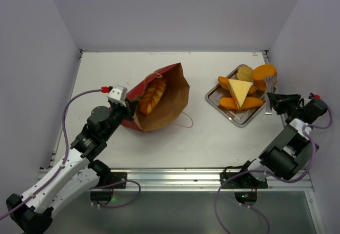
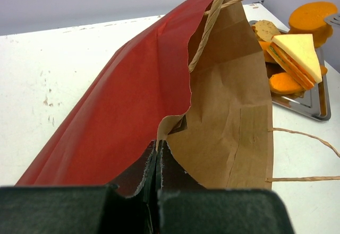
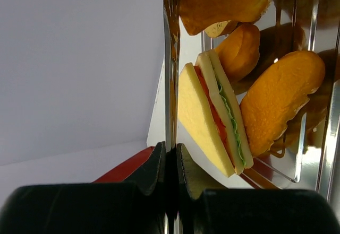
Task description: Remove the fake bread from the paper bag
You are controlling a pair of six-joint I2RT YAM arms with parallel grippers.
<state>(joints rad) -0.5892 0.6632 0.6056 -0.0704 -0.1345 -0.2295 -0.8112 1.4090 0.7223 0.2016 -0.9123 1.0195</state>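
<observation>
Both grippers are clenched. The left gripper (image 1: 126,108) pinches the near-left edge of the paper bag (image 1: 172,104). The bag lies on its side left of the table's middle, with its red skin to the left and its brown lining spread open toward the right. The right gripper (image 1: 271,97) is well apart on the right, its jaws closed on what looks to be a silver serving fork.

One fake bread (image 1: 152,97), a golden loaf, rests inside the bag against the raised red wall, just far-right of the left jaws. Its long axis runs from near-left to far-right, roughly in line with the left arm's reach.

From where I stand the left arm is much the nearer, but it is busy holding the bag. The right arm would have to let go, cross leftward, come in through the open brown side and close across the loaf's width.
</observation>
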